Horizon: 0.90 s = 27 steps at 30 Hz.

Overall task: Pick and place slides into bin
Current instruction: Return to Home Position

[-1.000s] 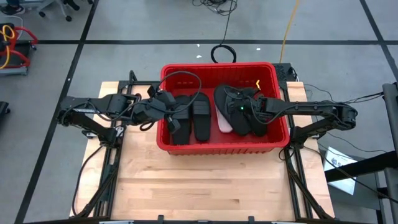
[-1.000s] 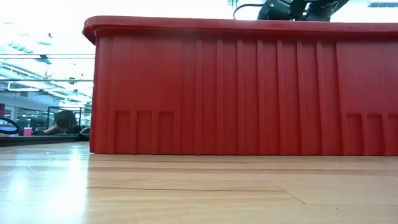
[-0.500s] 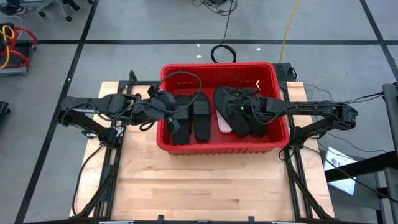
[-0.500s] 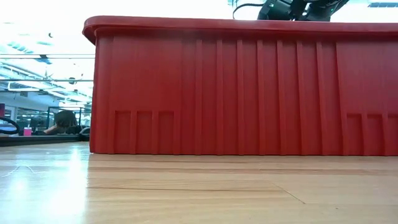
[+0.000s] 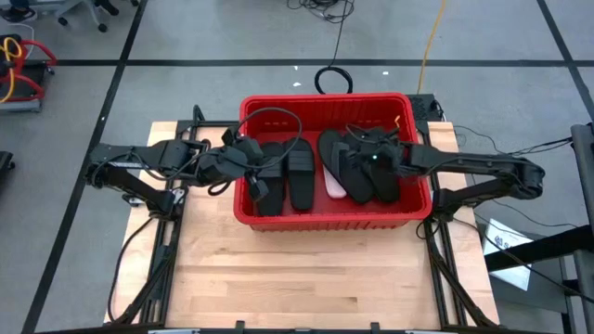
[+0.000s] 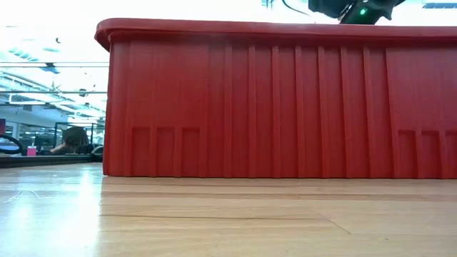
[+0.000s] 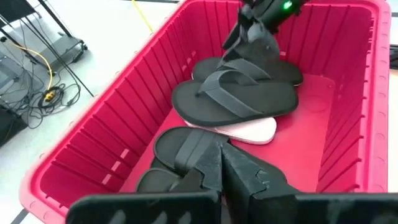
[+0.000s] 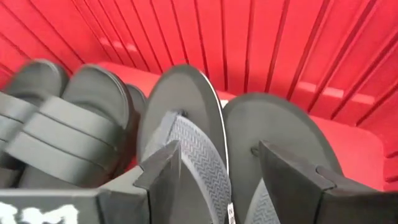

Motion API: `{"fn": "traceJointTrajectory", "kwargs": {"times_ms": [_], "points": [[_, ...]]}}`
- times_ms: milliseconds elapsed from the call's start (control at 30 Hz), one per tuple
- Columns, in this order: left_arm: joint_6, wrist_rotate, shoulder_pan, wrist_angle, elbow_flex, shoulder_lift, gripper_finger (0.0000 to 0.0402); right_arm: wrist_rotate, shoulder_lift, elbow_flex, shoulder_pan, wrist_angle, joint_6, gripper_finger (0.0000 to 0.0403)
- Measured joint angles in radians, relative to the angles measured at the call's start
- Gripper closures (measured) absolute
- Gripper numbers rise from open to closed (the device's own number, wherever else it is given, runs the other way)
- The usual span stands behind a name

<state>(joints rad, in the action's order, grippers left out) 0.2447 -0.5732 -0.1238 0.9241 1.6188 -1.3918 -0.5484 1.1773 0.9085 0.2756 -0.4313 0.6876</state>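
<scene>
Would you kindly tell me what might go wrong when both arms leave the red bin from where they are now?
The right hand sits open, low over a black flip-flop; a finger might hook its strap and drag it out on lifting. The left hand, shut, reaches over the wall of the bin; withdrawing low, that arm may catch the rim and shift the bin.

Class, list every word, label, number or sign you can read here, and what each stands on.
Nothing reads clearly.
White marks on the right gripper: cut off at the picture's edge, unreadable.
A white sheet in the high view: print too small.
The red bin and slides: no text seen.
</scene>
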Motion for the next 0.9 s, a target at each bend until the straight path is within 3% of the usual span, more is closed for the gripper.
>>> {"fn": "traceJointTrajectory", "kwargs": {"times_ms": [133,333,567,767,900], "points": [[-0.005,-0.001,0.000,0.000,0.000,0.000,0.0389,0.002,-0.059,0.000,0.000,0.002,-0.010,0.0199],[-0.043,-0.001,0.000,-0.002,-0.002,0.023,0.0399,0.084,-0.165,0.000,0.000,0.056,-0.340,0.0243],[-0.071,0.005,0.023,-0.003,-0.001,0.114,0.0400,0.303,-0.305,0.000,-0.001,0.170,-0.620,0.0389],[-0.147,0.096,0.028,0.007,0.000,0.171,0.0400,0.522,-0.418,0.000,-0.002,0.158,-0.771,0.0400],[-0.199,0.178,0.027,-0.001,0.000,0.212,0.0397,0.730,-0.509,0.000,-0.002,0.159,-0.836,0.0401]]}}
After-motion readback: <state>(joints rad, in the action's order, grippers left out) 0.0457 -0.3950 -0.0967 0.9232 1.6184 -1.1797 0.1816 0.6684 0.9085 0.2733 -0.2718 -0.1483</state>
